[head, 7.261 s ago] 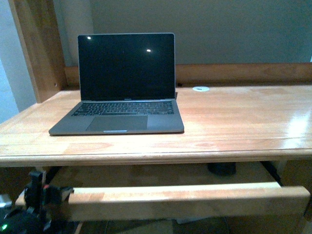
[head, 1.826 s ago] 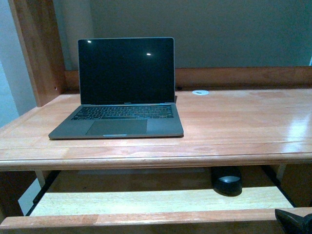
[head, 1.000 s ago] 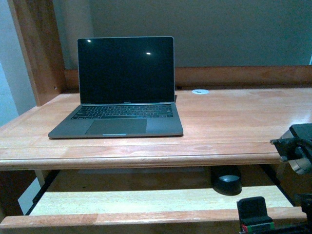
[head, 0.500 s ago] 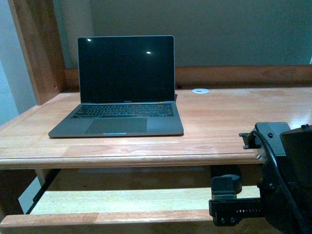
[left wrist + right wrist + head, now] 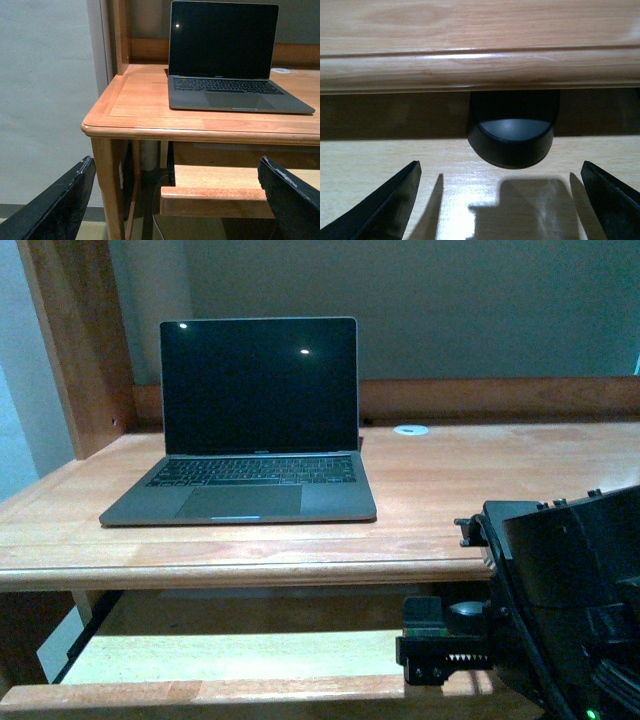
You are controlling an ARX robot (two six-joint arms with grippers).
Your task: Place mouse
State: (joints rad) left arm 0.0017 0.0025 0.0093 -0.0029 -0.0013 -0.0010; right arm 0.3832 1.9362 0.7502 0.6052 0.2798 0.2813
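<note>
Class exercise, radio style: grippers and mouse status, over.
Right gripper open, facing black oval mouse on wooden sliding tray. Left gripper open, empty. Wooden desk edge overhangs mouse.

Small black oval mouse (image 5: 511, 136) sits half tucked under the front lip of the wooden table (image 5: 470, 62), so headroom's tight there. The pale wooden pull-out shelf (image 5: 370, 155) is open on either side of it.
</note>
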